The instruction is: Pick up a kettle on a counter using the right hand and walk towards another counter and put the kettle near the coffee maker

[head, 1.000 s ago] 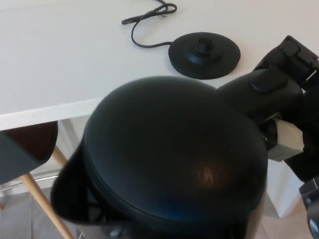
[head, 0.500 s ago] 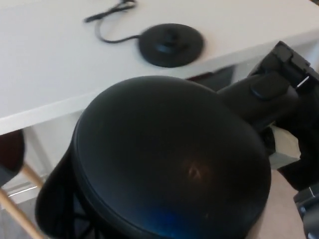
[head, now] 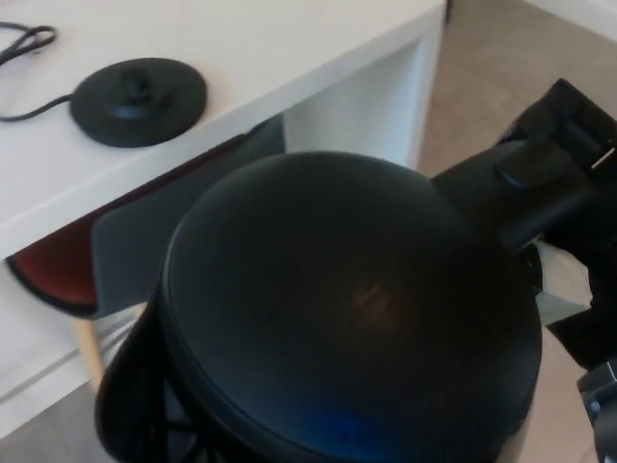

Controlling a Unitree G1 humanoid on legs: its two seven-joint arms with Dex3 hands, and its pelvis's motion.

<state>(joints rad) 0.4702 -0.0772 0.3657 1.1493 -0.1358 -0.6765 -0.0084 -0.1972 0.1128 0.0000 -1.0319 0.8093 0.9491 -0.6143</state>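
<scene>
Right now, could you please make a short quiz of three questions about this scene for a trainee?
1. True or false: the kettle sits on its base.
2. Which robot hand holds the kettle handle?
3. The base lies on: A) the floor, B) the white counter, C) the chair.

Key: 1 false, the kettle is lifted away from it; 2 the right one; 3 B.

I see a black round power base (head: 139,88) sitting on the white worktop (head: 289,48), far left. Its black cord (head: 24,43) loops off the left edge of frame. Under the worktop there's a chair with a grey back (head: 164,241) and a dark red seat (head: 48,275), pale wooden leg (head: 85,349) below. Beige floor (head: 492,68) far right.
</scene>
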